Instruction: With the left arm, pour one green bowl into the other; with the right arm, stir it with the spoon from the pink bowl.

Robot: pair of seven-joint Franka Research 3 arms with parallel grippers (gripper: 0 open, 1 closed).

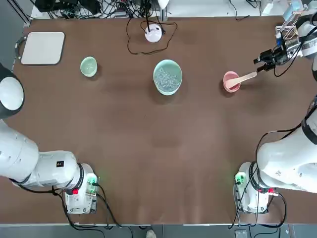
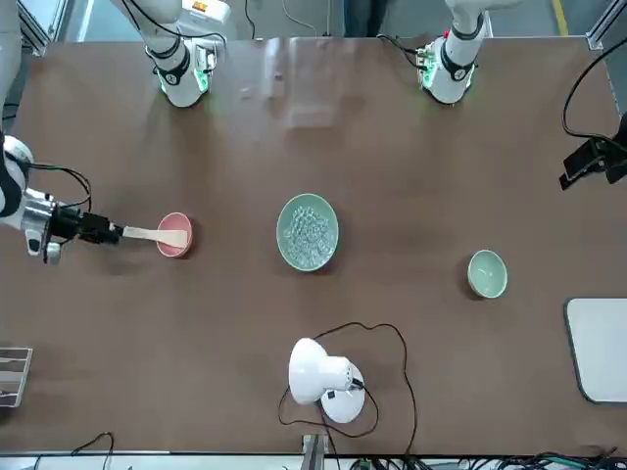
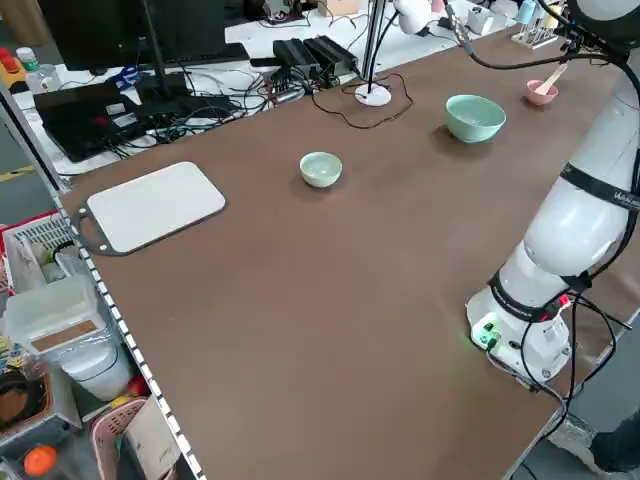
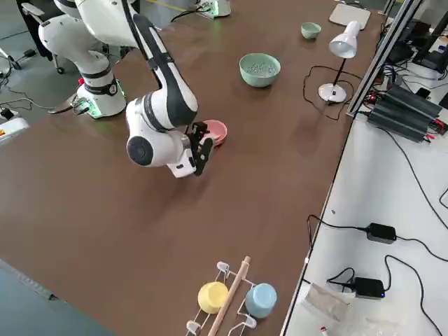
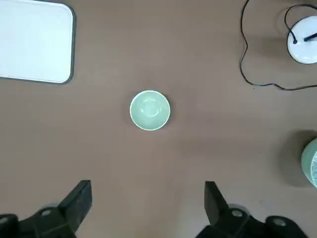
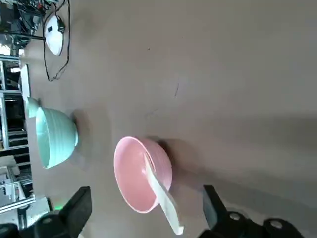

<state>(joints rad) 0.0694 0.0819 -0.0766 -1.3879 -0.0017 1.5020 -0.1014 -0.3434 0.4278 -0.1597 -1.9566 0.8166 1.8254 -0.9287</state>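
While the spoon leans in the pink bowl, handle over the rim, my right fingers stand apart just off the handle's end, not touching it. Mid-desk sits the big green bowl of crumbly bits. Well apart, the small green bowl waits; my left fingers hang above it, spread wide.

We see a matt brown table. The spoon looks like pale, smooth wood. The pink bowl and both green bowls, small and large, have a smooth, faintly glossy glaze. The lamp is glossy white plastic, the board matt white.
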